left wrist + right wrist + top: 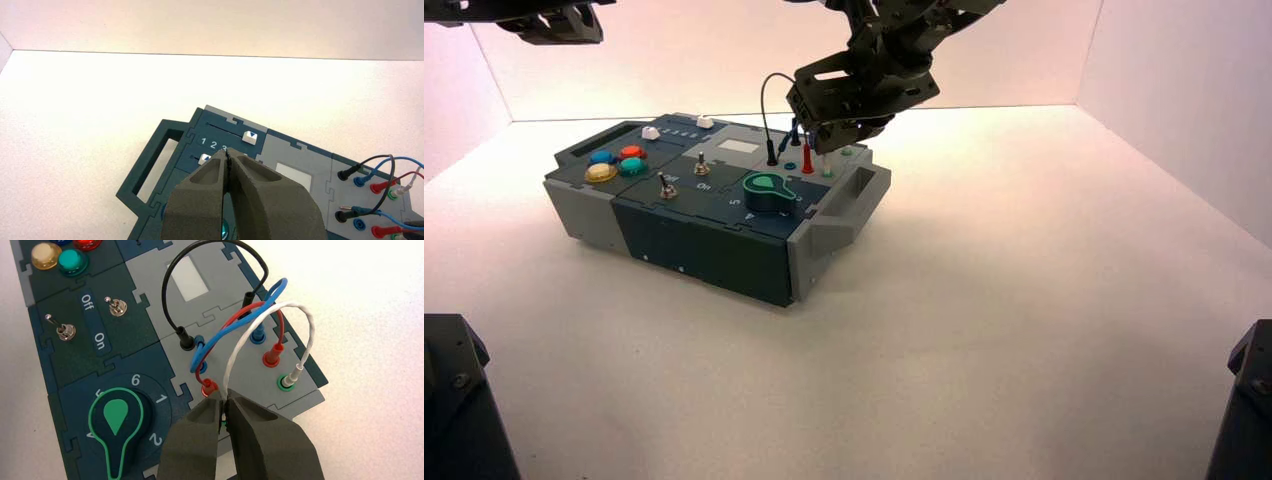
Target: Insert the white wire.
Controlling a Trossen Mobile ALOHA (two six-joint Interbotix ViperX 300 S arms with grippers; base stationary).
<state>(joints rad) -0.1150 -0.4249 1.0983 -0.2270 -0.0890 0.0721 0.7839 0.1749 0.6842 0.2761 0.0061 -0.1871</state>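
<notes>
The white wire [272, 310] arches over the grey socket panel at the box's right end. Its far plug [297, 373] stands in a green socket [286, 382]. My right gripper [223, 402] is shut on the wire's near end, just beside the near red plug [209, 387]. A sliver of a second green socket [223, 423] shows between the fingers, and the plug's tip there is hidden. In the high view the right gripper [829, 150] hangs over the box's far right corner. My left gripper [226, 152] is shut on nothing, held high above the sliders.
A black lead [200, 260], a blue lead [235, 320] and a red lead [245, 315] loop across the same panel, close to the white one. The green knob [116, 417] and two toggle switches [116, 306] lie beside it. The box's grey handle [849, 205] juts out past the sockets.
</notes>
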